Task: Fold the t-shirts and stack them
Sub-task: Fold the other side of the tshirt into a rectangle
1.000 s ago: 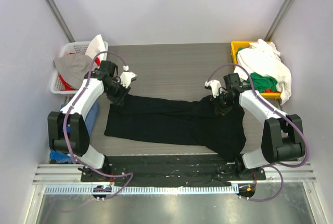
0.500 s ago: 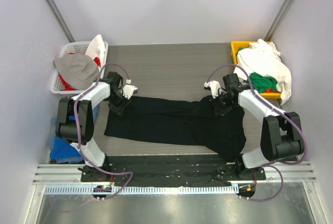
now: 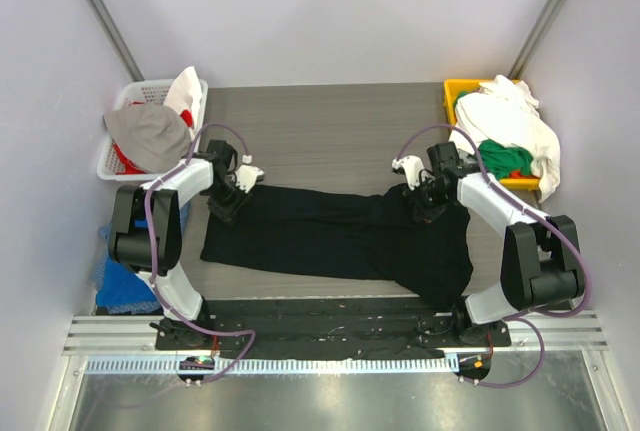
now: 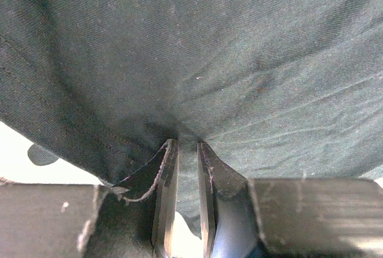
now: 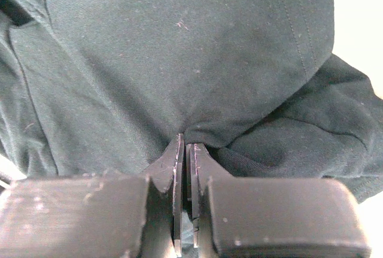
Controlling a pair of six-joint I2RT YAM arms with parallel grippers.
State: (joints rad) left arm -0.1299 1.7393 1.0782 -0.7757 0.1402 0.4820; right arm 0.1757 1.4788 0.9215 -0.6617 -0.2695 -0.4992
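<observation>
The soft black short-sleeved t-shirt lies spread lengthwise on the grey wood-grain table, with each claw at a far corner. The right gripper is pressed tight on a fabric fold. The left gripper stands barely parted, with no cloth pinched between. Gripping the right end and pressing on the left likely serves to pull the shirt taut for a clean fold. A white cotton shirt sits in the yellow plastic bin.

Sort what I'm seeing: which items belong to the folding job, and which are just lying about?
Job: black t-shirt, pinched by right pincer; white t-shirts and green t-shirt in the yellow bin.
Lying about: white basket holding grey cloth; blue cloth at near left.
</observation>
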